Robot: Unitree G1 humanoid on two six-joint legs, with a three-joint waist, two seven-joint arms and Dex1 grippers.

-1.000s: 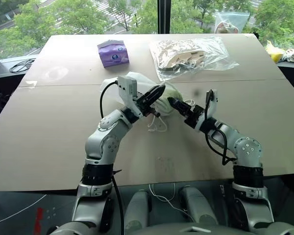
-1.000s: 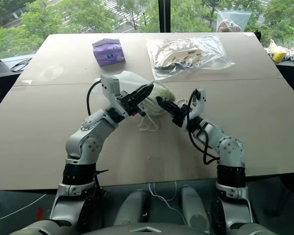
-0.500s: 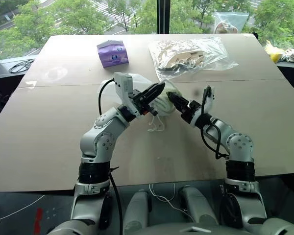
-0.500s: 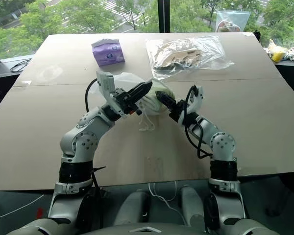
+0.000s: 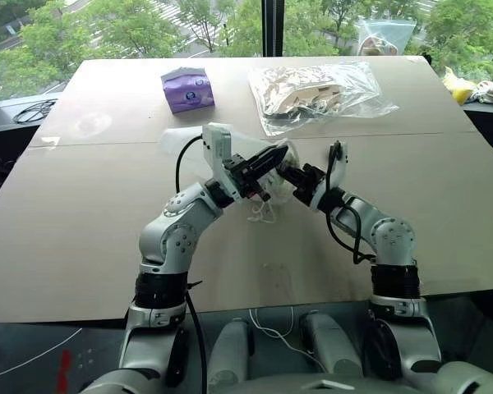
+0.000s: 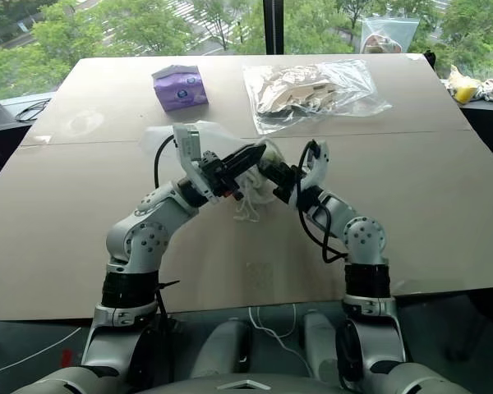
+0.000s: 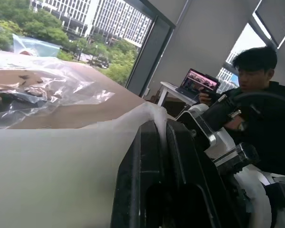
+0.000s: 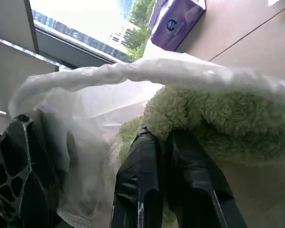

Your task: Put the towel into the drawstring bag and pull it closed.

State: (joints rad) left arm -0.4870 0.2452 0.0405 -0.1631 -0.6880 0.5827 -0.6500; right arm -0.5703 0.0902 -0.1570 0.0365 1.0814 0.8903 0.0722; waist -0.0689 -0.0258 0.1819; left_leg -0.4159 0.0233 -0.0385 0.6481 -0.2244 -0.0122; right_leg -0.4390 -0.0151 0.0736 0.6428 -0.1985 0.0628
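Gripper-wise, I'm clamping the left gripper (image 5: 273,155) on the drawstring bag (image 8: 147,76) rim while my right gripper (image 5: 286,171), just closed, is holding the towel (image 8: 213,123) at its mouth.

Big tan table (image 5: 82,238), seam running across it approx. mid-depth. Far half: purple tissue pack (image 5: 188,89) left of centre, clear zip bag (image 5: 319,93) w/ beige items to its right, well apart from it. Just on the near side of the seam, centre: drawstring bag (image 5: 181,144), translucent white, its white cords (image 5: 263,212) trailing loose on the tabletop toward the near edge. Near half otherwise bare wood.
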